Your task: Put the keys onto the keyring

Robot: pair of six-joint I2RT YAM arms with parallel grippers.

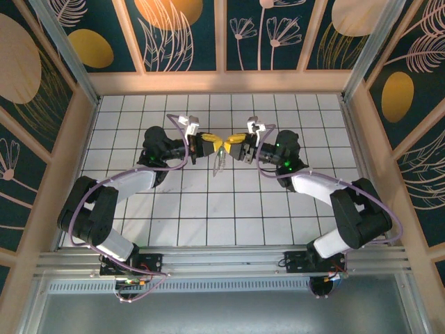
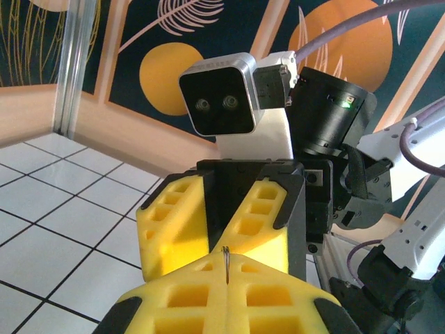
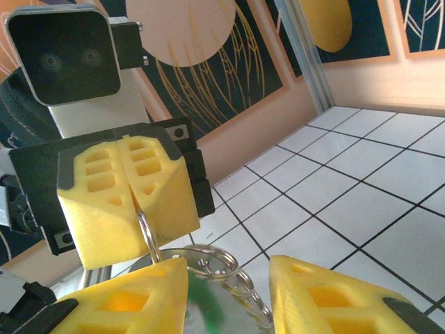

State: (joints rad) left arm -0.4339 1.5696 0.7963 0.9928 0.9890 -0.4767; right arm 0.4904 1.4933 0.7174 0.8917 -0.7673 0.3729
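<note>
- Both arms meet above the middle of the white tiled counter [image 1: 208, 216], with their fingers facing each other.
- My left gripper [image 3: 136, 207] has its yellow fingers pressed closed on the thin wire of the keyring [image 3: 147, 240], holding it in the air.
- My right gripper [image 3: 228, 263] has its fingers apart. The keys [image 3: 204, 306], a green blur, sit in the gap, and I cannot tell whether they are pinched.
- To thread well, I judge the left arm should hold steady. The right should line the key's hole up with the ring's opening and feed slowly, so nothing drops.
</note>
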